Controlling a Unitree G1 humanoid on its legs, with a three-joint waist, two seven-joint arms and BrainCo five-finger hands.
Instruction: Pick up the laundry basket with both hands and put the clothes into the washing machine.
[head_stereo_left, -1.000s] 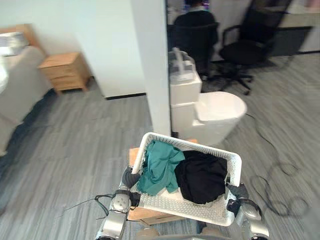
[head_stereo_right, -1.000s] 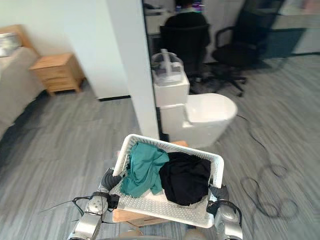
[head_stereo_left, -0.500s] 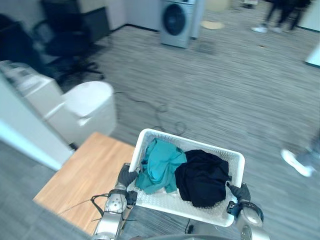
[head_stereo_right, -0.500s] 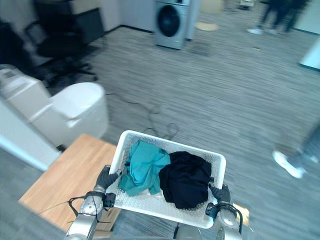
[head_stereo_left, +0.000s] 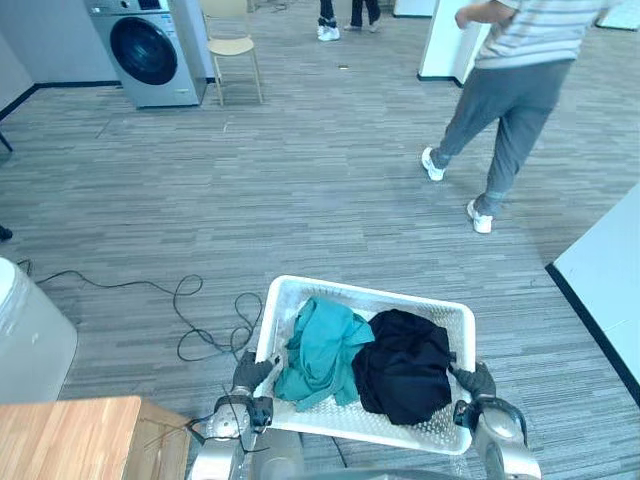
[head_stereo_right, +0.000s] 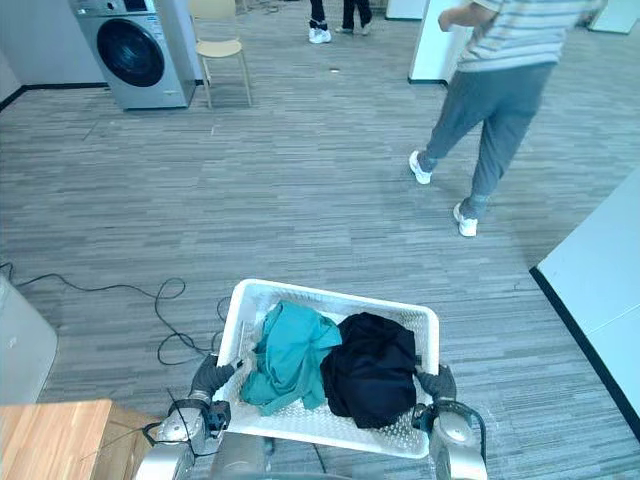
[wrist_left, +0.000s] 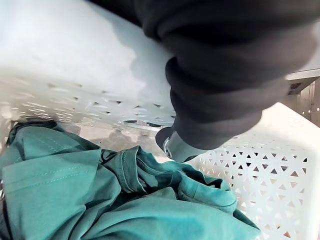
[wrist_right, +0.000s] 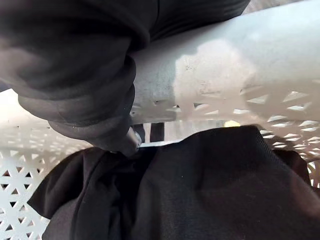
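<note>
The basket (head_stereo_left: 366, 291), white and perforated, is held off the floor (head_stereo_left: 330, 190) at 6 o'clock in the head views, level between the two arms. The left robot hand (head_stereo_left: 252, 372) clasps the short end at the basket's 9 o'clock. Its wrist view shows a dark-covered digit hooked over the rim and reaching down inside, so it is grasping the basket. The right robot hand (head_stereo_left: 476, 381) clasps the opposite end at 3 o'clock the same way, with a digit curled over the rim beside the dark cloth.

Inside, a teal garment (head_stereo_left: 320, 350) lies bunched in the 9 o'clock half and a black garment (head_stereo_left: 405, 365) in the 3 o'clock half. The two touch along the middle, and the teal one reaches the rim near the left robot hand.

The washer (head_stereo_left: 146, 50), door closed, stands well apart at 11 o'clock, with a chair (head_stereo_left: 232, 45) just beside it. A person (head_stereo_left: 510, 90) walks at 1 o'clock. A corner of a wooden desk (head_stereo_left: 70, 440) shows at 8 o'clock, and a white panel (head_stereo_left: 610, 270) at 3 o'clock.
</note>
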